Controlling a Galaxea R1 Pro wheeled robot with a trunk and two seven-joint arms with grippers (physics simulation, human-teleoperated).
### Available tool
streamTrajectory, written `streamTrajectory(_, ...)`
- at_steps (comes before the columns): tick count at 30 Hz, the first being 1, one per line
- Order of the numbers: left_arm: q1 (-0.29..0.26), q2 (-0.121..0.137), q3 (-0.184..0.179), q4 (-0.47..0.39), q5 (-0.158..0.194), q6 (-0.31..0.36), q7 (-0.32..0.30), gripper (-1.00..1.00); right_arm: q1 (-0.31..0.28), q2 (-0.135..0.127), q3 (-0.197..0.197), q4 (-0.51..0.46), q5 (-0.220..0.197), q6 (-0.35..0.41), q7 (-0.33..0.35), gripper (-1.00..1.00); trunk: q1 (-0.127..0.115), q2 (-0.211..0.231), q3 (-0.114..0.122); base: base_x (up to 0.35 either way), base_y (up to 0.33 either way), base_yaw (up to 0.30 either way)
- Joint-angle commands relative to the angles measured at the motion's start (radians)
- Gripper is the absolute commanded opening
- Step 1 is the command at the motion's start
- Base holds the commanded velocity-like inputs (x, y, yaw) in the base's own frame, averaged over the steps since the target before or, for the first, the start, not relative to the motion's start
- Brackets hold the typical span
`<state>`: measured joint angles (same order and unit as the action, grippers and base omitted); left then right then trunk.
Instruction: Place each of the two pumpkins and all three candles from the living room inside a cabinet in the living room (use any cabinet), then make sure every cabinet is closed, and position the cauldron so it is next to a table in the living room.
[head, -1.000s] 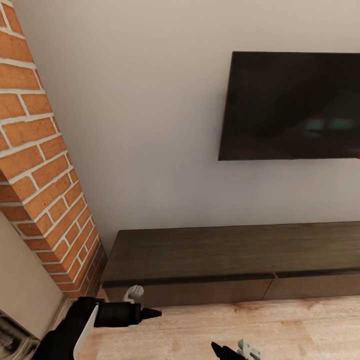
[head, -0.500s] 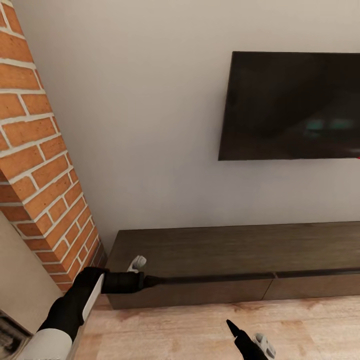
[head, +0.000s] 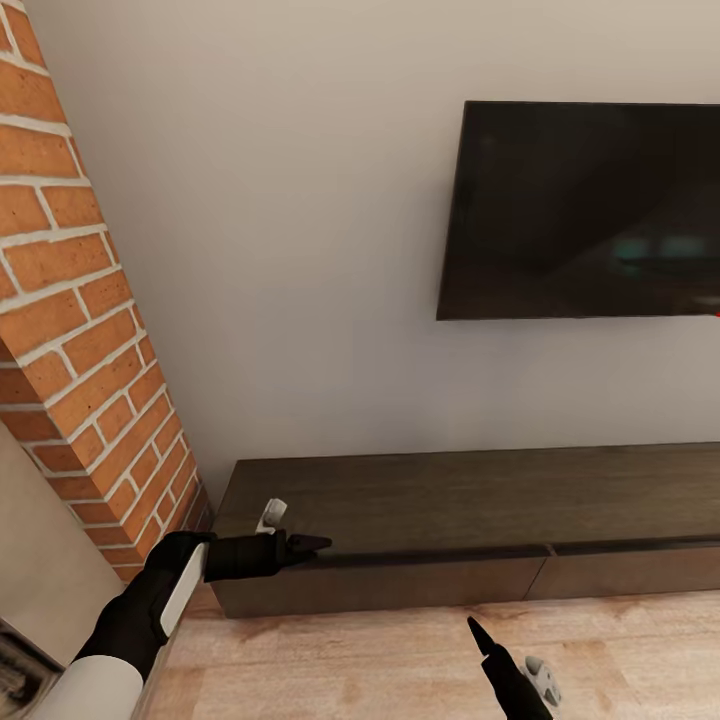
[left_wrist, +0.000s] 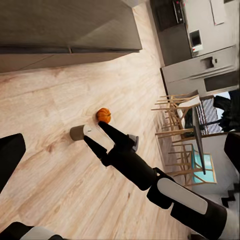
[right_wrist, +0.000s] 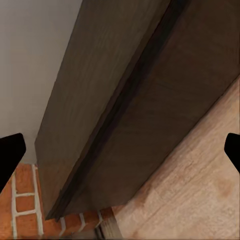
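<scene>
Both jaws stand open and empty. At lower left of the head view the left gripper points into the cabinet's front seam, apparently to pull it out. Behind, a pumpkin and candle wait on the floor.

the cabinet stands on the floor against the wall, below the television. a brick column rises at its left end. on the floor, a pumpkin lies just beside a candle.
</scene>
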<state>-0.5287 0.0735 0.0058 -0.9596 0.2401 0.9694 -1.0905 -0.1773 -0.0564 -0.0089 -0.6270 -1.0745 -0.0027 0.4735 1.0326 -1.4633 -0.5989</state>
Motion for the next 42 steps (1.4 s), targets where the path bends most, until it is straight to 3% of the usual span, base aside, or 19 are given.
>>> streamTrajectory(1, -0.001, 0.001, 0.0, 0.0, 0.018, 0.005, -0.003, 1.0, -0.001, 0.0, 0.0, 0.001, -0.007, 0.007, 0.02, 1.0, 0.004, -0.008, -0.004, 0.0, 0.0, 0.0)
streamTrajectory(6, -0.001, 0.004, -0.002, 0.001, 0.072, 0.007, -0.003, 1.0, -0.001, -0.001, -0.002, 0.022, -0.005, 0.048, 0.01, 1.0, 0.023, -0.043, -0.02, 0.0, 0.0, 0.0)
streamTrajectory(13, 0.0, 0.0, -0.005, 0.004, 0.106, 0.009, -0.006, 1.0, -0.001, -0.03, -0.002, 0.03, -0.021, 0.058, -0.001, 1.0, 0.05, -0.092, -0.042, 0.0, 0.0, 0.0)
streamTrajectory(23, -0.001, 0.004, 0.0, 0.003, 0.131, 0.009, -0.008, 1.0, -0.001, -0.036, -0.002, 0.029, -0.053, 0.059, 0.004, 1.0, 0.088, -0.162, -0.073, 0.0, 0.0, 0.0)
streamTrajectory(29, 0.0, 0.006, -0.007, 0.006, 0.198, 0.009, -0.007, 1.0, -0.001, -0.036, -0.001, 0.024, -0.054, 0.047, 0.027, 1.0, 0.111, -0.204, -0.092, 0.0, 0.0, 0.0)
streamTrajectory(35, 0.0, 0.005, -0.013, 0.009, 0.208, 0.009, -0.006, 1.0, -0.001, -0.036, 0.0, 0.031, -0.054, 0.048, 0.093, 1.0, 0.134, -0.246, -0.111, 0.0, 0.0, 0.0)
streamTrajectory(42, 0.0, 0.006, -0.013, 0.002, 0.209, 0.01, -0.006, 1.0, -0.001, -0.034, 0.0, 0.033, -0.055, 0.045, 0.104, 1.0, 0.161, -0.295, -0.133, 0.0, 0.0, 0.0)
